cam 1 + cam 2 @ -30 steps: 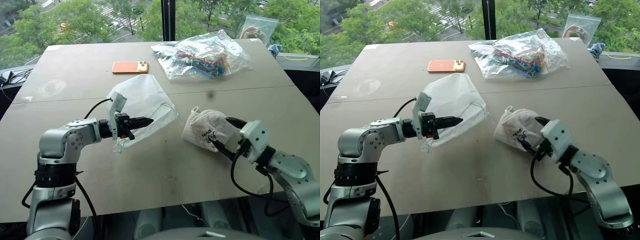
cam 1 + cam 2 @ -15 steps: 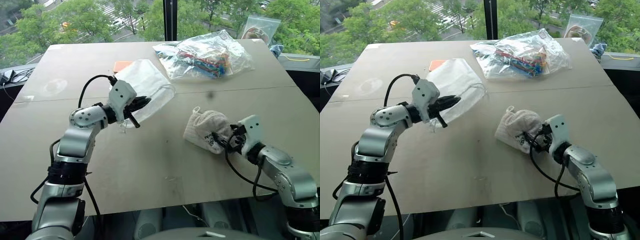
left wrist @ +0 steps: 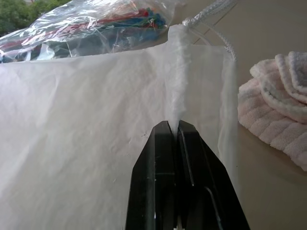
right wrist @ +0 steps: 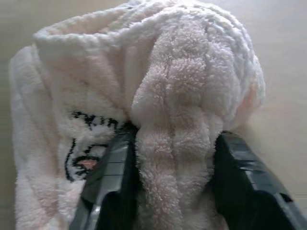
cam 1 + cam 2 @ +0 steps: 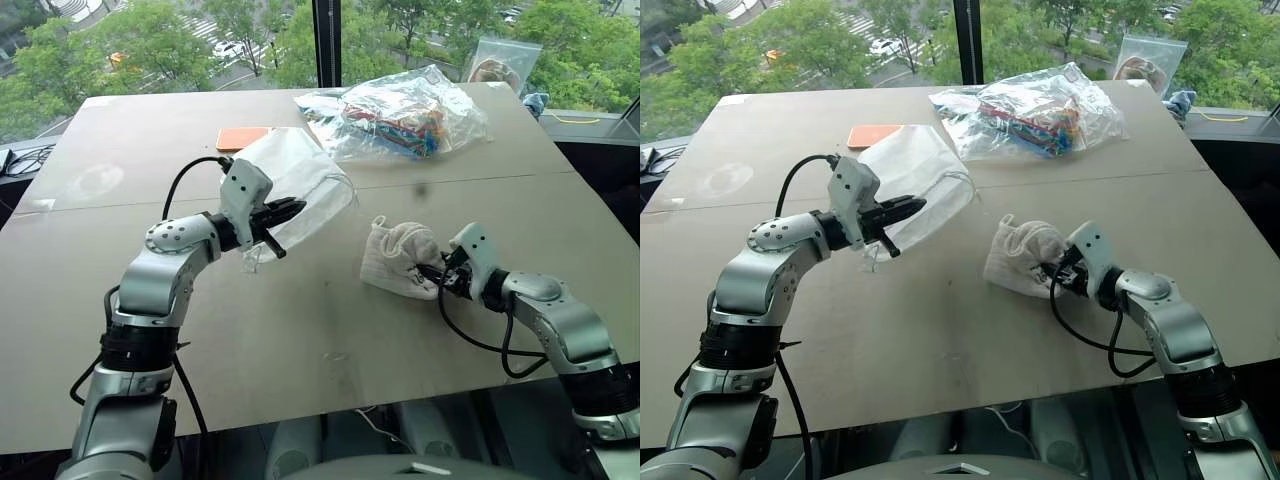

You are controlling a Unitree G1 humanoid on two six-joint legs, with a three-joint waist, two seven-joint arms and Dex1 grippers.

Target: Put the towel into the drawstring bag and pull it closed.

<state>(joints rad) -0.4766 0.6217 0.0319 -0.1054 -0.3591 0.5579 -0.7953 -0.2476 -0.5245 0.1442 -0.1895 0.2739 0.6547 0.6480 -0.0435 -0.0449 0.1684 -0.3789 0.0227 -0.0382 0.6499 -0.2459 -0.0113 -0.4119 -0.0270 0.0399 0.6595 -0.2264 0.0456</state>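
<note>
Right now my left gripper (image 3: 173,125) pinches the drawstring bag (image 5: 295,185) at its gathered edge, lifted off the table (image 5: 300,330). My right gripper (image 4: 175,139) clasps a fold of the towel (image 5: 398,258) lying on the table just beside the bag.

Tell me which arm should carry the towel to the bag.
Right. The right gripper has its jaws around a fold of the towel; the left gripper is shut on the drawstring bag.

cream ribbed towel (image 5: 398,258) with dark logo, translucent white drawstring bag (image 5: 295,185), orange phone (image 5: 243,138), black fingers (image 3: 178,158).
</note>
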